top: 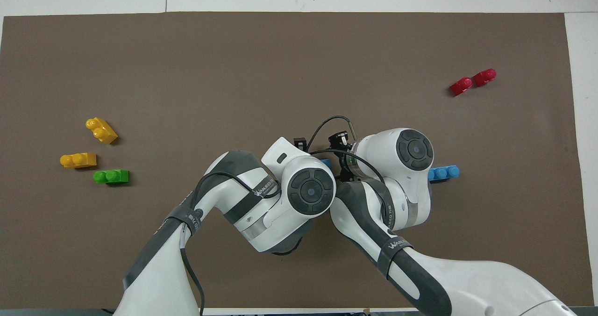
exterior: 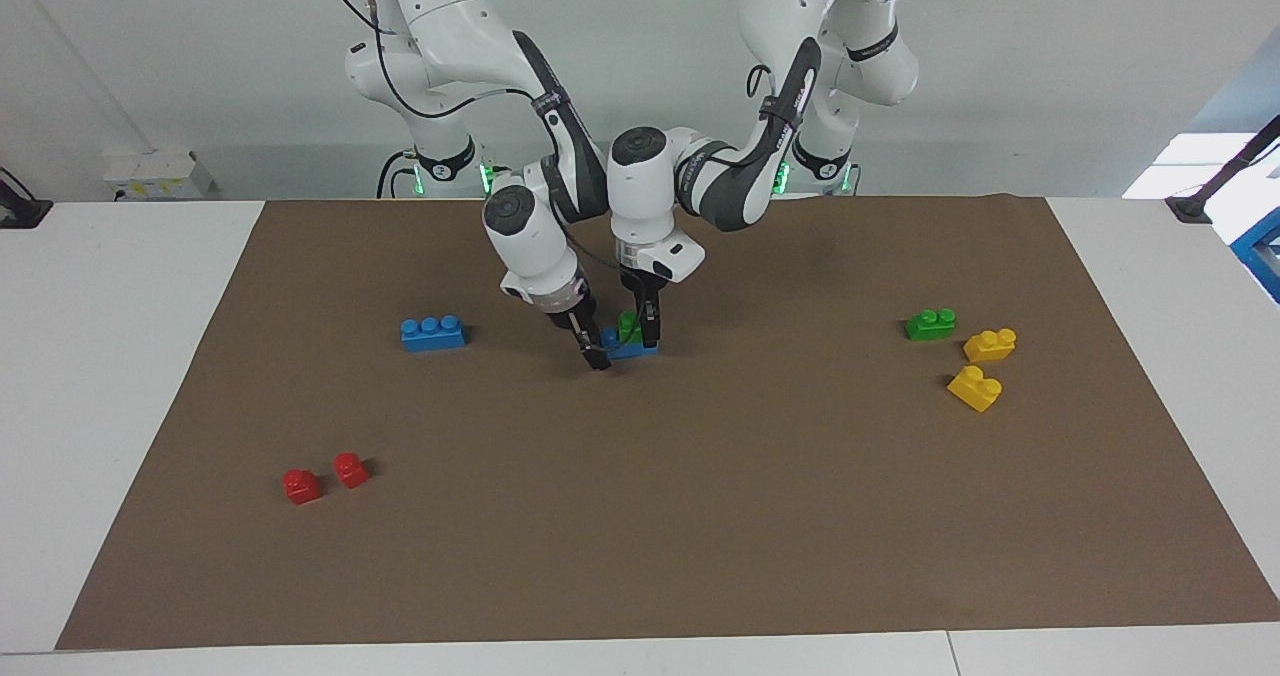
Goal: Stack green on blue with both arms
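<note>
Brown mat (exterior: 640, 516) laid over a white table (exterior: 110, 376), with a plain pale wall (exterior: 1050, 76) where the two robot bases stand.

Brick count: two blue, two green, two yellow, two red. The red pair (exterior: 322, 478) sits toward the right arm's end, farther from the robots. The spare blue brick (exterior: 433, 333) is at that end too. The yellow ones (exterior: 982, 366) and the spare green brick (exterior: 930, 324) cluster toward the left arm's end.

Mid-mat, the green (exterior: 628, 327) sits on the blue (exterior: 632, 347). The left gripper (exterior: 640, 328) is down around the green; I honestly can't tell if its fingers are spread or pinching. The right gripper (exterior: 594, 352) is at the end of the blue and looks clamped on it, though it's hard to see from here.
</note>
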